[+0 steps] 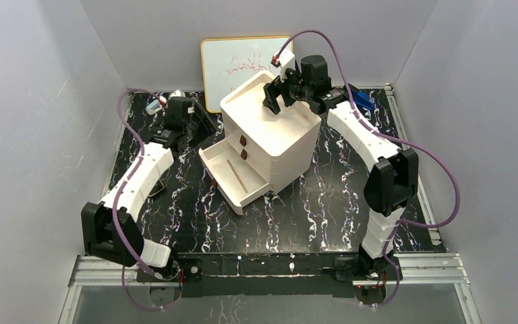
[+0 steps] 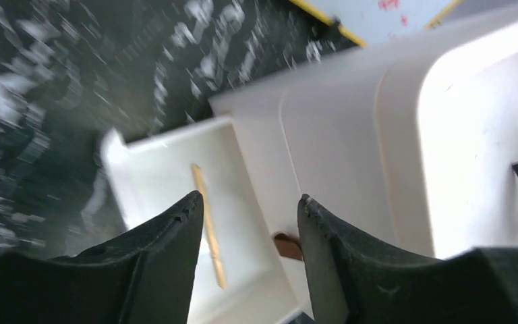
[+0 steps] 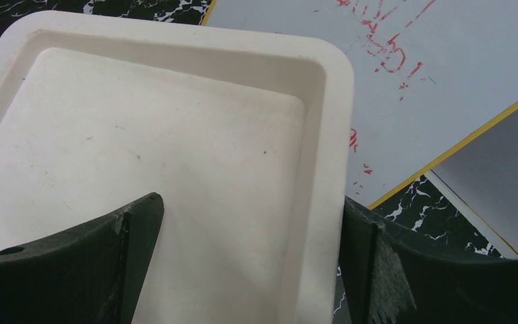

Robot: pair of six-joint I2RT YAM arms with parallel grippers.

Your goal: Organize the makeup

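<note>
Tan thin stick [image 1: 237, 177] in open drawer [image 1: 221, 177], lengthwise along it; left gripper [image 2: 249, 199], right gripper [image 3: 251, 202] agape, empty.

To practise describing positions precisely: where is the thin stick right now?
In the top view, the thin stick lies on the floor of the open bottom drawer, which is pulled out of the white organizer, left of table centre.

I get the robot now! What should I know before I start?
Left gripper: open, empty, beside the white organizer, pointed at its open drawer.
Right gripper: open wide, empty, over the organizer's top tray, which holds nothing.
Makeup: one thin stick lies in the open drawer. A small light-blue item, likely makeup too, shows at the back left of the table.
Done: the stick is stowed.
Left: probably find the rest, put it away, then shut the drawer.
</note>
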